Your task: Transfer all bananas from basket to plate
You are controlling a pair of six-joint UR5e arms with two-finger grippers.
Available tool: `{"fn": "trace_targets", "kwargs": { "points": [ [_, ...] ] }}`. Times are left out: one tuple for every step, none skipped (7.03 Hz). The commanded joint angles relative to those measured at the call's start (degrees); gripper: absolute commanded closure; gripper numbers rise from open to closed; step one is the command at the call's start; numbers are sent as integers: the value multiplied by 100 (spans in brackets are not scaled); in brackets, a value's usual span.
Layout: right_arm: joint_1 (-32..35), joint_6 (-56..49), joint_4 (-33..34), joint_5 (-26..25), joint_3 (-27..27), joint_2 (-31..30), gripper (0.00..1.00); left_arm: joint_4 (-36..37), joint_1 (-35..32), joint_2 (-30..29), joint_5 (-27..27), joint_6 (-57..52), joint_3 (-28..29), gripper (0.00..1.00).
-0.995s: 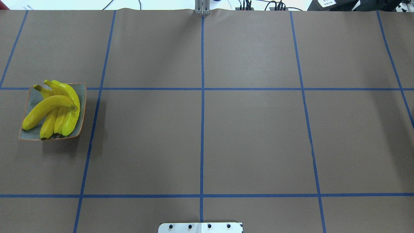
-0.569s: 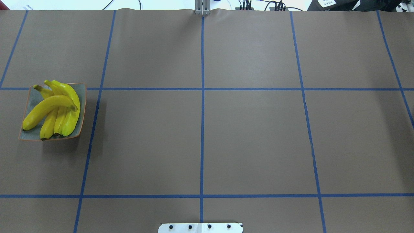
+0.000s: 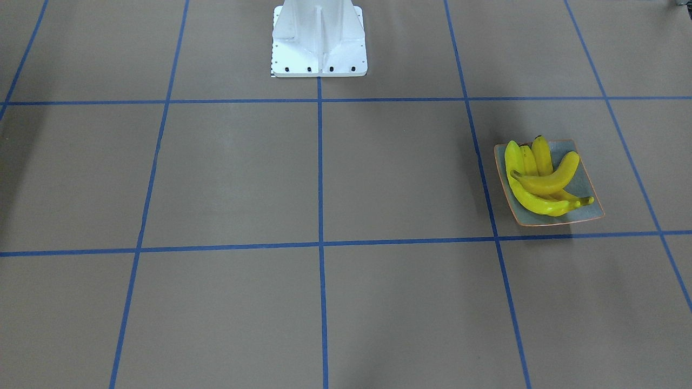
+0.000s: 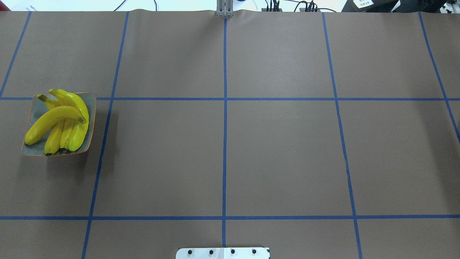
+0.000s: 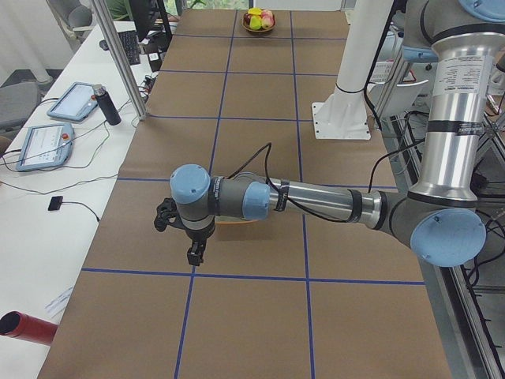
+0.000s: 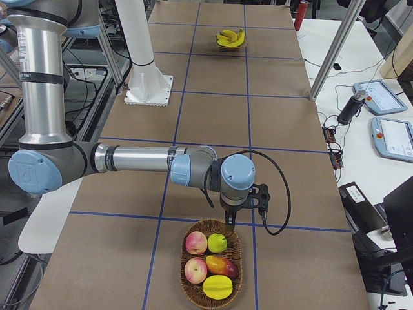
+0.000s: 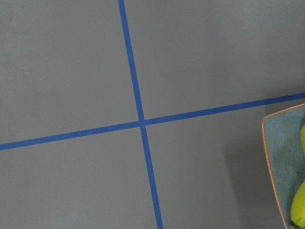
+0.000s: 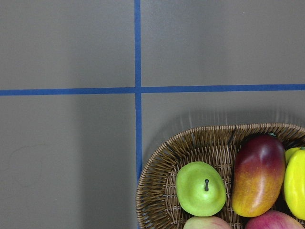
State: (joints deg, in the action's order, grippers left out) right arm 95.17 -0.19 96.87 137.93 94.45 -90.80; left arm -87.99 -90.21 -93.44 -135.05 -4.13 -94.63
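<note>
Four yellow bananas (image 4: 57, 120) lie piled on the grey-green plate (image 4: 36, 108) with the orange rim at the table's left end. They also show in the front view (image 3: 540, 181) on the plate (image 3: 584, 183). A corner of the plate (image 7: 279, 143) and a banana (image 7: 300, 210) show in the left wrist view. My left gripper (image 5: 193, 259) hangs beside the plate; it is open. A wicker basket (image 6: 193, 284) at the right end holds apples, a mango and a yellow fruit; no banana shows in it. My right gripper (image 6: 229, 224) hangs over its far rim; it is open.
The white robot base (image 3: 319, 38) stands at the table's middle edge. A metal post (image 6: 329, 55) stands at the table's far edge. Tablets (image 6: 390, 135) and cables lie on the side table beyond it. Blue tape lines cross the brown table.
</note>
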Motion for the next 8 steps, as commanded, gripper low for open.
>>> {"fn": "trace_targets", "kwargs": {
  "points": [
    [-95, 291, -11, 15, 91, 45, 1, -68, 3, 254, 163, 440, -134, 0],
    [-104, 239, -2, 15, 91, 45, 1, -78, 3, 335, 128, 440, -143, 0],
    [-104, 239, -10, 15, 82, 36, 1, -78, 3, 327, 110, 448, -152, 0],
    [-104, 239, -11, 15, 74, 27, 1, -78, 12, 318, 110, 483, -178, 0],
    [-104, 230, -11, 15, 65, 27, 1, -78, 21, 309, 119, 492, -178, 0],
    [-122, 221, -28, 15, 39, -8, 1, -86, 21, 300, 119, 493, -178, 0],
    [-209, 239, -37, 15, 38, -8, 1, -78, 29, 283, 119, 493, -178, 0],
    [-332, 239, -185, -2, 12, -25, 1, -69, 29, 265, 119, 484, -178, 0]
  ]
}}
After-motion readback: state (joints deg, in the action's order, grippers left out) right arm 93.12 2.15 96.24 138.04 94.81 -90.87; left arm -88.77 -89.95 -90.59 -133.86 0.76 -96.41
